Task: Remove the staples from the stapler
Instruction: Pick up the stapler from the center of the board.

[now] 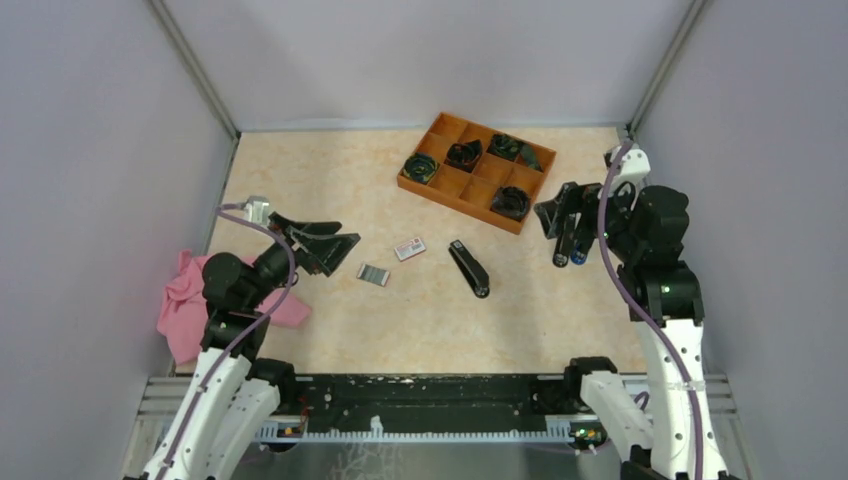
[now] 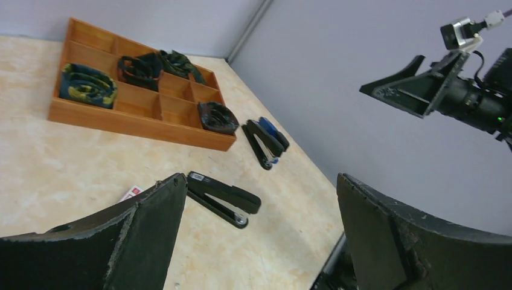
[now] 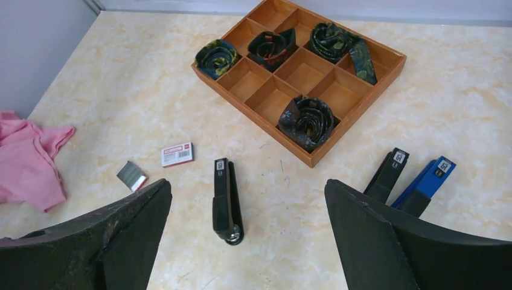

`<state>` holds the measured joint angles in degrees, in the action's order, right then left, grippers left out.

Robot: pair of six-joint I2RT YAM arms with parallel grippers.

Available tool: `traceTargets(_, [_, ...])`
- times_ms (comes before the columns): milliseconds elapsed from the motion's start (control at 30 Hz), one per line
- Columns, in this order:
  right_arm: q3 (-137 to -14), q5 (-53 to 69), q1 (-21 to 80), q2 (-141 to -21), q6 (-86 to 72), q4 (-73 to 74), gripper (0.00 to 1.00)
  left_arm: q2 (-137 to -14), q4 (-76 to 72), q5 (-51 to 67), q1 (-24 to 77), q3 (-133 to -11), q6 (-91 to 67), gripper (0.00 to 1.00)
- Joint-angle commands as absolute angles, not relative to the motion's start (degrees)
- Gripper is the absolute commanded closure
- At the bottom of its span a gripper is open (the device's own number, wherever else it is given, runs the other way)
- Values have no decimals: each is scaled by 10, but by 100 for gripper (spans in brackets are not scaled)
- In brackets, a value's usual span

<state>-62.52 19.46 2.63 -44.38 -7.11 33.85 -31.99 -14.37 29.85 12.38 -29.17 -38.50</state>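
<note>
**Both jaws empty, and three staplers to mix up**

My left jaws are spread wide and grip nothing. My right jaws are spread just as wide, and they are empty too. All that follows is my own reckoning of what could go wrong.

Nearest me, out past the outer side of my left jaws, is a pink cloth (image 3: 27,160). It is clear of the work, though a low swing on that side could drag it.

Just ahead of my left jaws a strip of staples (image 3: 131,176) lies flat and loose on the tabletop (image 3: 151,90). It is thin and ribbed, so a pinch from above may skid it away or snap it.

Toward the middle of the table from my right jaws lies the black stapler (image 3: 226,202), closed and on its side. I cannot tell whether any strip remains inside. If I pry it with one pair of jaws and leave it unbraced, it will likely spin or slide. If both pairs go to that middle spot together, they could knock each other.

A little further on, between the strip and that stapler, sits a small white and red box (image 3: 177,154), easily nudged.

Close under my right jaws' outer finger, another dark stapler (image 3: 386,175) and a blue stapler (image 3: 430,180) lie side by side. Grabbing one of these by mistake is my likeliest slip.

Farthest off is the wooden tray (image 3: 253,116) of rolled dark fabric, well apart from both jaws.
</note>
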Motion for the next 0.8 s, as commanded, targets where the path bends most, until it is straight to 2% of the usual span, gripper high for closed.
traceTargets(0, [-664,219,0,-429,-98,333,1,-307,-171,395,105,-284,-437,1])
traceTargets(133, [-664,256,-14,-427,-78,336,1,-300,-200,428,95,-253,-467,1])
traceTargets(267, [-651,391,-21,-430,3,338,1,-288,-226,446,89,-211,-485,1])
traceTargets(400, [-642,449,17,-447,84,356,1,-286,-256,458,86,-162,-510,1])
traceTargets(533, [-638,383,117,-492,152,370,1,-289,-293,467,85,-110,-543,1])
traceTargets(767, [-625,183,326,-643,192,339,1,-289,-302,455,84,-63,-555,1])
